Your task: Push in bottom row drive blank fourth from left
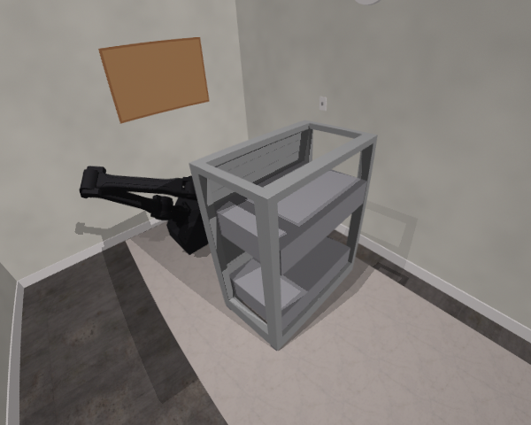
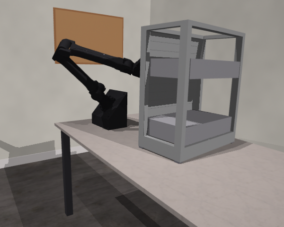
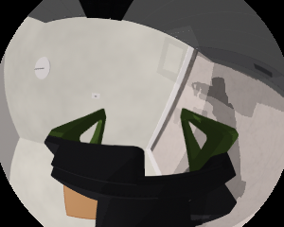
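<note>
The grey open-frame rack (image 1: 281,228) stands on the table and also shows in the exterior view (image 2: 188,90). The top and exterior views look at its back and sides. The ribbed backs of the upper drive blanks (image 2: 171,46) show through the frame. The fronts of the blanks and the bottom row are hidden. The black arm (image 2: 98,57) reaches from its base (image 2: 111,112) toward the rack's upper front, and its end passes behind the frame post. In the wrist view my gripper (image 3: 143,112) is open, its green fingers wide apart with nothing between them and a wall and the tabletop beyond.
Two grey shelf boxes sit inside the rack, one high (image 2: 210,68) and one low (image 2: 188,128). An orange board (image 2: 88,36) hangs on the wall behind the arm. The table edge (image 2: 95,156) runs close in front of the arm's base.
</note>
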Action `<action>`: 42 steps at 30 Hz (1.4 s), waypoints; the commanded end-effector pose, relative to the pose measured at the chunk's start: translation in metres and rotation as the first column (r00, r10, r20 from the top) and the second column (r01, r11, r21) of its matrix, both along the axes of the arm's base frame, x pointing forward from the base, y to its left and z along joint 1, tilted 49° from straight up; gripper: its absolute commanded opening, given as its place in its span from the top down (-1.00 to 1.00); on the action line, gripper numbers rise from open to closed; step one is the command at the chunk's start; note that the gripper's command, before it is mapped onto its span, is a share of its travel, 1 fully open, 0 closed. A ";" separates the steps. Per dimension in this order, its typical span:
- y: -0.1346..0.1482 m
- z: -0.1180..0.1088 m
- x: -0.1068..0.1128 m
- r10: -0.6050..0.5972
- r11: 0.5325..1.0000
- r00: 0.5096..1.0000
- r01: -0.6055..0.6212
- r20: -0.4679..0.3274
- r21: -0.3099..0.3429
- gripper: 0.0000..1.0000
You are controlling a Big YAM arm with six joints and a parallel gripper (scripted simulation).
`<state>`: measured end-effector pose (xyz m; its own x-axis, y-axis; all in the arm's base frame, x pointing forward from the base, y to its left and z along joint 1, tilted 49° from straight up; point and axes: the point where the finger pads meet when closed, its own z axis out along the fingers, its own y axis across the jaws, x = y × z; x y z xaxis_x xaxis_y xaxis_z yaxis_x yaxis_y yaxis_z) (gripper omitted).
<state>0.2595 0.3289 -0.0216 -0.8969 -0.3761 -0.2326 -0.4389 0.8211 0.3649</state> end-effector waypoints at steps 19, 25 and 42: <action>0.012 0.010 0.009 0.003 1.000 1.000 -0.004 0.022 0.024 -1.00; 0.012 0.010 0.009 0.003 1.000 1.000 -0.004 0.022 0.024 -1.00; 0.010 0.007 -0.002 0.006 1.000 0.999 -0.007 0.032 0.021 -1.00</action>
<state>0.2606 0.3292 -0.0213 -0.8953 -0.3753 -0.2398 -0.4410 0.8224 0.3593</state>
